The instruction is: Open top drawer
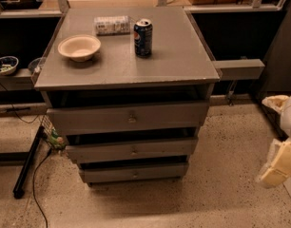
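Observation:
The top drawer is the widest grey front of the cabinet, just under the table top, with a small round metal knob at its centre. A dark gap shows above it. Two slimmer grey drawer fronts sit below, each narrower than the one above. My gripper shows as cream-coloured parts at the right edge of the camera view, low over the floor. It is well to the right of the cabinet and apart from the drawer and its knob.
On the cabinet top stand a beige bowl, a blue soda can and a lying packet. A grey beam juts out at right. A black pole and a cable lie on the floor at left.

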`<action>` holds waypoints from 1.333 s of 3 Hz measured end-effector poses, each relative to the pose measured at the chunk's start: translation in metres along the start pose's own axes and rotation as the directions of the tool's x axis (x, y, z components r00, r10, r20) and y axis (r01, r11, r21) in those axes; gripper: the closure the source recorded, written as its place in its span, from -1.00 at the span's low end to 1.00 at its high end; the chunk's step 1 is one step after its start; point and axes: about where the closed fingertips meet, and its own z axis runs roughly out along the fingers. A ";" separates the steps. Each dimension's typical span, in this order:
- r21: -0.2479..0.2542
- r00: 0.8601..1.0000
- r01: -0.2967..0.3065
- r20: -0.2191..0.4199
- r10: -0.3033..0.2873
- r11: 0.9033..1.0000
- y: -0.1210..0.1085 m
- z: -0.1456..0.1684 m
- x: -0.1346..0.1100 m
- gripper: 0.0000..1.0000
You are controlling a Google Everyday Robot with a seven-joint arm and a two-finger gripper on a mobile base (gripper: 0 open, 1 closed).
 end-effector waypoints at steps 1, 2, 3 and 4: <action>0.000 1.000 0.000 0.000 0.000 1.000 0.000 0.000 0.000 -1.00; 0.026 0.999 0.002 0.046 -0.003 1.000 -0.013 0.013 -0.007 -1.00; 0.001 0.993 0.012 0.119 -0.012 1.000 -0.025 0.035 -0.020 -1.00; -0.093 0.973 0.079 0.225 -0.056 0.992 -0.029 0.070 -0.044 -1.00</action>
